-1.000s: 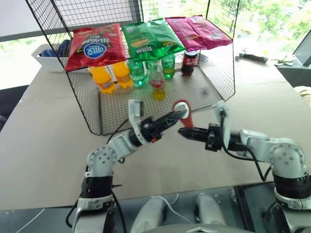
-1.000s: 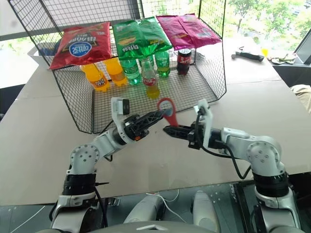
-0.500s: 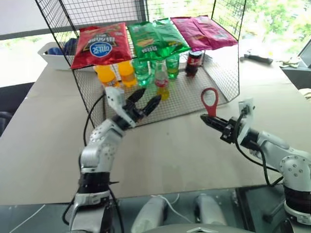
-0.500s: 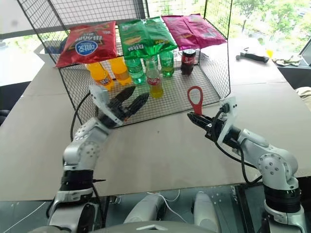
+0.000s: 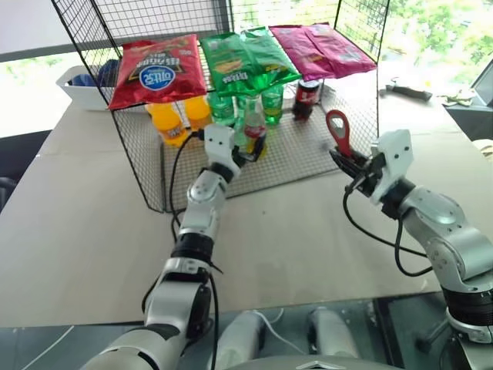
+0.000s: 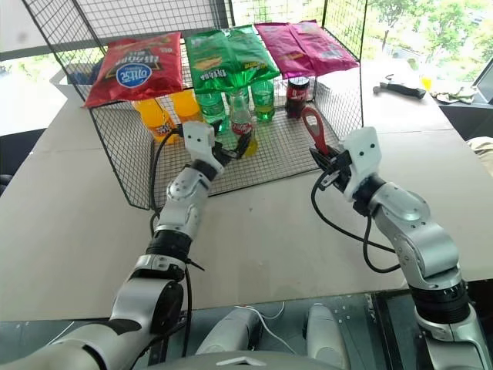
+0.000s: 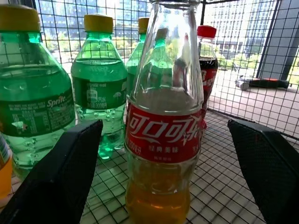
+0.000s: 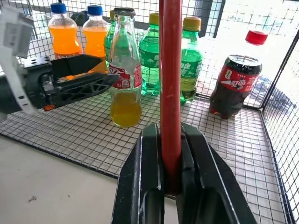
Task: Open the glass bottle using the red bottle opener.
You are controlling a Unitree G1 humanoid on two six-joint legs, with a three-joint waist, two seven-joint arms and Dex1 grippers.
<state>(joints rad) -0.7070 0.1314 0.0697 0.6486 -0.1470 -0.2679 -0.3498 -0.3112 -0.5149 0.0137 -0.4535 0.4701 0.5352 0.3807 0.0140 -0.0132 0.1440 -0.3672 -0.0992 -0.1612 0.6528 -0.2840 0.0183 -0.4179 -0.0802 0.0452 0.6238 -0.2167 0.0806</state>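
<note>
The upright glass bottle [image 7: 164, 116] stands between the left gripper's [image 7: 163, 177] spread fingers (not touching). The right gripper [image 8: 170, 154], farther off, pinches the red bottle opener [image 8: 170, 84].

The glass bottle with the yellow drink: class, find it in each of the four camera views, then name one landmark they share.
Left eye view: glass bottle on the wire shelf, at the left gripper.
Right eye view: same spot, upper centre.
Left wrist view: centre, close up, between the open black fingers.
Right wrist view: left of centre, beside the red bottle opener.
Shared landmark: the dark cola bottle.
</note>
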